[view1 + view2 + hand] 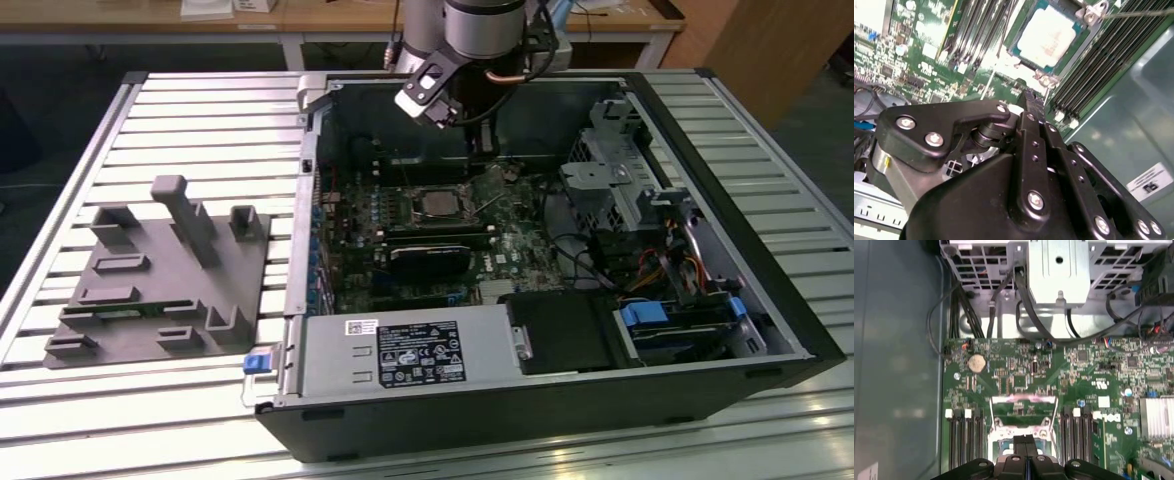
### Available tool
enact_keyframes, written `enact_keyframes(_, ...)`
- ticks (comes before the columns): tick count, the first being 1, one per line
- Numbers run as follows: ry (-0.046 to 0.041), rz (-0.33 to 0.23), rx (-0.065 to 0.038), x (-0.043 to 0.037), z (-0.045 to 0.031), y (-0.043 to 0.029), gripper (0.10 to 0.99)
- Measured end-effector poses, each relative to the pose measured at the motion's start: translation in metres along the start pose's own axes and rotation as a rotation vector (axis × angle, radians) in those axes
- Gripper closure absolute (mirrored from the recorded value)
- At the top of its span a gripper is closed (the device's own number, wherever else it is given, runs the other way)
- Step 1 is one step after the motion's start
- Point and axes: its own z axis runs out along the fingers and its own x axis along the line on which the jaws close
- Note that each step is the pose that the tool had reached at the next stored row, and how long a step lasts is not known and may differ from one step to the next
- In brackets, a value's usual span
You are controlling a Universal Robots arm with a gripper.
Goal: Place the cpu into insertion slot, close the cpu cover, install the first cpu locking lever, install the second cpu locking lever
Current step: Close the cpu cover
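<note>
The cpu (1048, 36), a square chip with a pale silver top, sits in the insertion slot (438, 203) on the green board inside the open computer case. The grey metal cpu cover (1089, 14) lies as a frame around the chip's edges. A thin wire locking lever (497, 205) stands slanted beside the socket, and a wire rod (988, 82) rises near the fingertips. My gripper (478, 150) hangs above the board just behind the socket. Its black fingers are shut against each other in both wrist views (1030, 96) (1024, 440), with nothing seen between them.
Long black memory slots (965, 440) flank the socket. A metal drive cage (607, 170) with cables stands at the exterior view's right, and a power supply (400, 355) sits at the case front. A grey fixture block (160, 280) lies on the slatted table at the left.
</note>
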Motion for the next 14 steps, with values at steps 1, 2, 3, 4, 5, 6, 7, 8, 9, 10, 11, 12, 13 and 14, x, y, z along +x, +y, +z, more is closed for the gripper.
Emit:
enact_keyframes(1, 0.0, 0.0, 0.0, 0.0001, 0.0003, 0.0025, 0.98)
enact_keyframes(2, 0.0, 0.0, 0.0, 0.0002, 0.0005, 0.005, 0.98)
enact_keyframes(3, 0.0, 0.0, 0.0, 0.0003, 0.0008, 0.0077, 0.98)
enact_keyframes(4, 0.0, 0.0, 0.0, 0.0004, 0.001, 0.0104, 0.98)
enact_keyframes(5, -0.0001, 0.0, 0.0, 0.0005, 0.0013, 0.0132, 0.98)
enact_keyframes(6, -0.0001, 0.0, 0.0, 0.0006, 0.0016, 0.0164, 0.98)
enact_keyframes(7, -0.0003, 0.0, 0.001, 0.0007, 0.0019, 0.0195, 0.98)
enact_keyframes(8, -0.0002, 0.0, 0.001, 0.0008, 0.0022, 0.0227, 0.98)
enact_keyframes(9, -0.0001, 0.0, 0.001, 0.0009, 0.0026, 0.026, 0.98)
enact_keyframes(10, 0.0001, 0.0, 0.001, 0.001, 0.0029, 0.0292, 0.98)
enact_keyframes(11, 0.0001, 0.0, 0.001, 0.0012, 0.0033, 0.0325, 0.98)
enact_keyframes(12, 0.0001, 0.0, 0.002, 0.0013, 0.0036, 0.036, 0.98)
enact_keyframes(13, 0.0, 0.0, 0.002, 0.0014, 0.0039, 0.0388, 0.98)
enact_keyframes(14, 0.0, 0.0, 0.002, 0.0015, 0.0042, 0.0415, 0.98)
